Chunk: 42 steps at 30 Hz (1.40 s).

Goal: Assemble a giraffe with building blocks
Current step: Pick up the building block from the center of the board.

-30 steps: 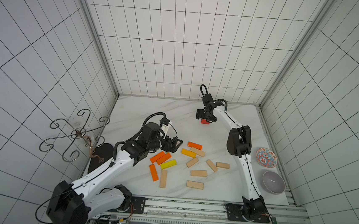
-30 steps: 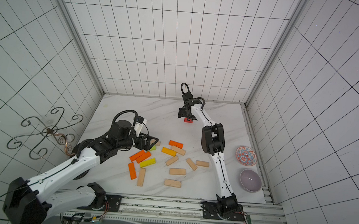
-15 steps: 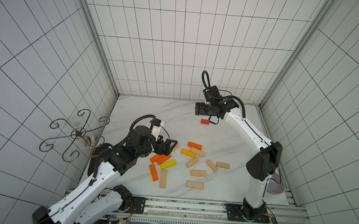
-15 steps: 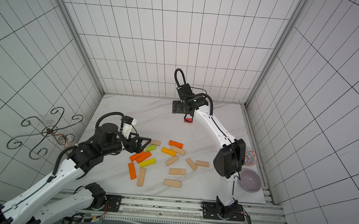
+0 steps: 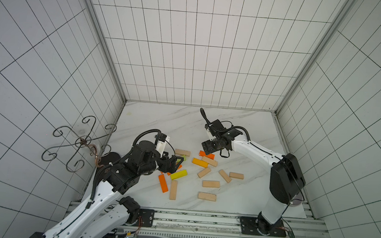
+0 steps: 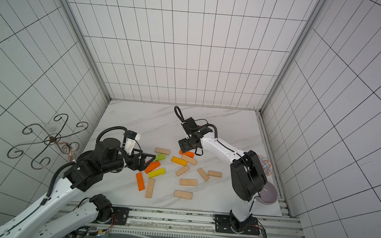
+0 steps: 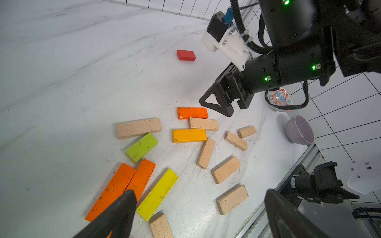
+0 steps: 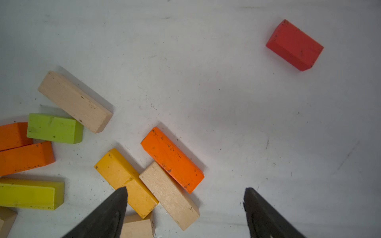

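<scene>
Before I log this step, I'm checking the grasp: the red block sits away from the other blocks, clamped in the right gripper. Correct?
Not clamped. The red block does sit away from the other blocks, but it lies free on the table. The right gripper is open and holds nothing. The right wrist view shows it.

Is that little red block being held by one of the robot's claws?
No, the small red wooden block lies alone on the white marble table, away from both the left gripper and right gripper.
</scene>
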Available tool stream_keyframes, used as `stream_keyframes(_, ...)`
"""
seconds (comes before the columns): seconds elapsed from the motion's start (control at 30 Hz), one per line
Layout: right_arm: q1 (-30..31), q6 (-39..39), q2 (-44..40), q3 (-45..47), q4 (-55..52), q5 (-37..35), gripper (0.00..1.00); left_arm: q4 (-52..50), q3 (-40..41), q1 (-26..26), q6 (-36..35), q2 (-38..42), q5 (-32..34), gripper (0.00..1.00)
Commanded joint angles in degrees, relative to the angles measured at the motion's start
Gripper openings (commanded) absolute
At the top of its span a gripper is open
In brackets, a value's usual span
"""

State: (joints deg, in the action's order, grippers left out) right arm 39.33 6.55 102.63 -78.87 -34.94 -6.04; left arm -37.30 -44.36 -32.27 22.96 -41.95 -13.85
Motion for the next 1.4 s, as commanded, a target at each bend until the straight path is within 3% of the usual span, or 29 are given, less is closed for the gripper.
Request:
stream_keyframes(0.0, 1.00, -3.47, 4.08, 0.55, 1.23, 0.82, 0.89, -0.21, 0.61, -0.34, 1.15, 0.49, -0.84, 0.97)
stream_keyframes(0.3, 1.27, -3.69, 10.22, -2.43, 1.36, 1.08, 0.85, 2.60, 3.35, -0.51, 2.60, 0.21, -6.73, 0.97)
stream_keyframes(0.7, 0.59, -1.07, 17.20, -7.85, 0.93, 0.85, 0.74, 0.16, 2.99, -0.64, 2.75, 2.99, -5.85, 0.97)
stream_keyframes(0.8, 0.09, 0.11, 17.43, -7.88, 0.80, 1.29, 0.67, -0.47, 2.91, -0.69, 2.96, 3.88, -5.49, 0.97)
stream_keyframes(1.07, -5.08, 8.68, 11.95, -6.24, 1.02, 2.70, 0.32, -0.59, 2.76, -0.78, 3.14, 4.00, -5.07, 0.97)
stream_keyframes(1.37, -14.98, 19.20, 0.98, -2.84, 1.13, -2.43, 0.23, 2.92, 3.69, -0.86, 3.82, 2.14, -5.42, 0.97)
